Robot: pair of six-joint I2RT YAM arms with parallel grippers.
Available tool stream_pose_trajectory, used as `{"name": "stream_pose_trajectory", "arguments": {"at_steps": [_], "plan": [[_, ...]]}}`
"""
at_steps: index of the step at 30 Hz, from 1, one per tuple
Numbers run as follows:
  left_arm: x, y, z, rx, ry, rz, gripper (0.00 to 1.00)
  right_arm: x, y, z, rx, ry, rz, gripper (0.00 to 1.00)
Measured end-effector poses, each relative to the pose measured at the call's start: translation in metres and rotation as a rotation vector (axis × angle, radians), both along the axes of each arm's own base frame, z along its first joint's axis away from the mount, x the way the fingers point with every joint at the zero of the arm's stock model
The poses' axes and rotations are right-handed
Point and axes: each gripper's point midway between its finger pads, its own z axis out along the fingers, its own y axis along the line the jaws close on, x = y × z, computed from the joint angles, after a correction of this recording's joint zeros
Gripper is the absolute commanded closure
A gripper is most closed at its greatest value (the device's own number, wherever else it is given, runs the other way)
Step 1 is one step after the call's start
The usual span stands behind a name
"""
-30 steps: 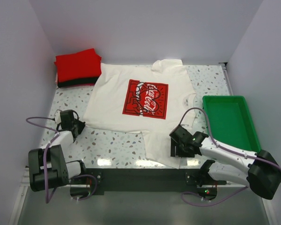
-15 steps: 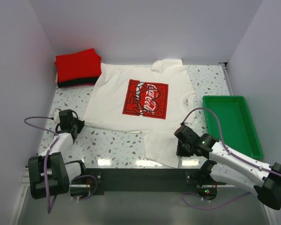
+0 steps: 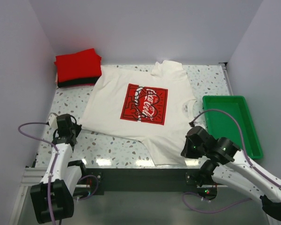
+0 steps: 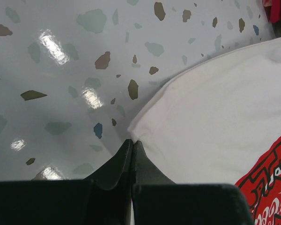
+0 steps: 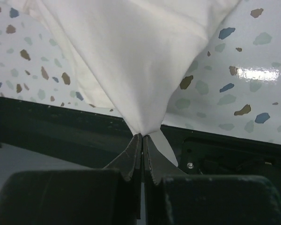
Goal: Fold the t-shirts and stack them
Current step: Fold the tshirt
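- Pale walls (image 3: 145, 28) close in the top, left and right of the frame.
- Speckled surface (image 3: 112, 143) fills the middle.
- Cream-white t-shirt (image 3: 110, 89) lies spread at centre, red print up.
- Green tray (image 3: 230, 123) sits at right, just beside it.
- Red folded shirt (image 3: 77, 65) tops a black one (image 3: 75, 85), upper left.
- Left gripper (image 4: 132, 143) pinches the t-shirt's left edge; right gripper (image 5: 142, 137) pinches its lower right corner.

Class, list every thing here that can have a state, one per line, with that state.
white shirt: unfolded, spread print up, two near corners pinched.
red shirt: folded, on top of the black shirt.
black shirt: folded, under the red shirt.
tray: empty.
left gripper: jaws shut on the white shirt.
right gripper: jaws shut on the white shirt.
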Motion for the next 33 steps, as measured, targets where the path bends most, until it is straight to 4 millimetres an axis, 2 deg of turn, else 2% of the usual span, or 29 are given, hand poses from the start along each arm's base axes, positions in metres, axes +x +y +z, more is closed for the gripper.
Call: {"name": "stream_pose_trajectory", "arguments": {"at_steps": [8,11,15,18,26,31,33], "plan": [[-0.016,0.004,0.016,0.036,-0.029,0.031,1.00,-0.005,0.003,0.072,0.103,-0.078,0.048,1.00],[-0.015,0.003,0.018,0.034,-0.038,0.023,1.00,-0.005,0.002,0.081,0.110,-0.092,0.056,1.00],[-0.007,-0.001,0.013,0.021,-0.001,-0.018,1.00,0.000,0.006,0.076,0.077,-0.073,0.061,1.00],[0.006,-0.007,0.009,0.013,0.051,-0.062,1.00,0.014,0.010,0.069,0.021,-0.073,0.044,1.00],[0.053,-0.030,0.020,0.033,0.074,-0.153,1.00,0.078,0.018,0.044,-0.121,-0.104,-0.073,1.00],[0.071,-0.028,0.019,0.039,0.100,-0.144,1.00,0.129,0.004,0.032,-0.103,-0.095,-0.198,1.00],[0.080,-0.028,0.015,0.037,0.120,-0.143,1.00,0.142,0.001,0.027,-0.093,-0.088,-0.215,1.00]]}}
